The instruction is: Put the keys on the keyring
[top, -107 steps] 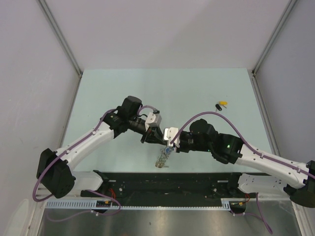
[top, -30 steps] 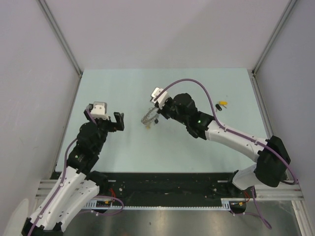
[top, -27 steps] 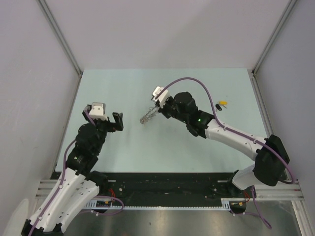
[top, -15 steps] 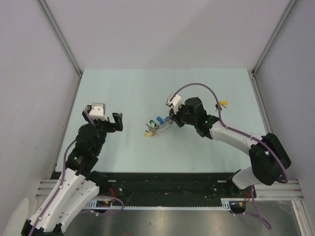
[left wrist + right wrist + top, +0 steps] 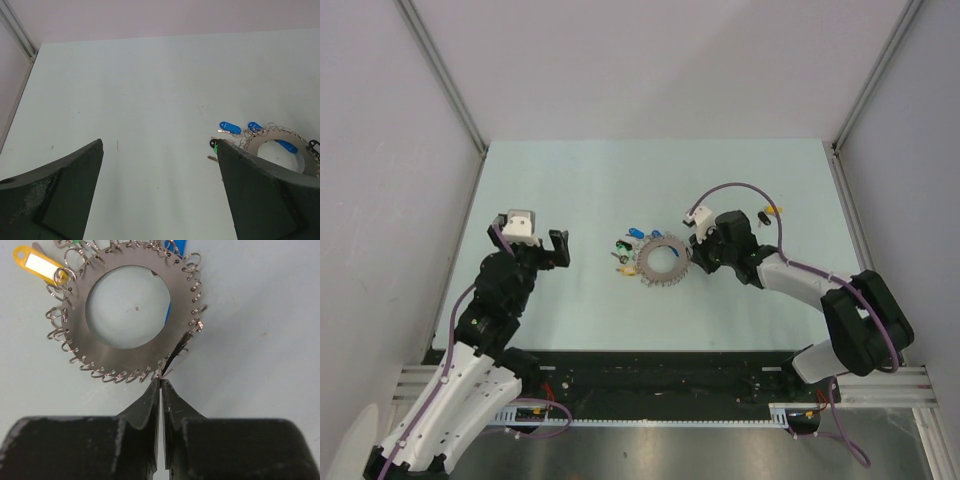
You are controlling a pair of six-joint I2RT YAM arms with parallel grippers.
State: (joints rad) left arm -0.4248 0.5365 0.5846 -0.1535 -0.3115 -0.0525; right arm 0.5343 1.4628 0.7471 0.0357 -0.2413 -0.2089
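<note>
1. Black fingers (image 5: 65,190) of the left hand (image 5: 160,144) stand spread wide with nothing between them. This hand hangs over the left part of the pale desk (image 5: 570,180), well apart from the keyring (image 5: 125,357).
2. To its right, near the middle of the desk, the keyring lies flat. It is a grey metal disc with a round hole, its rim strung all round with small wire loops.
3. The right hand (image 5: 161,382) reaches in from the right, low over the desk, its fingers (image 5: 145,405) closed to a hairline slit. Their tips touch the right edge of the keyring; whether they pinch one of the wire loops there I cannot tell.
4. On the keyring's left side sit its tags: a yellow tag (image 5: 37,262) nearest, a green tag (image 5: 215,145) beside it, and blue tags (image 5: 229,128) at the back-left rim. One blue tag shows partly under the disc.
5. Farther back and to the right, beyond the right arm (image 5: 800,285), two small loose keys (image 5: 765,215) lie close together on the desk. One is black-tagged, the other yellow-tagged, and both are well apart from the keyring.
</note>
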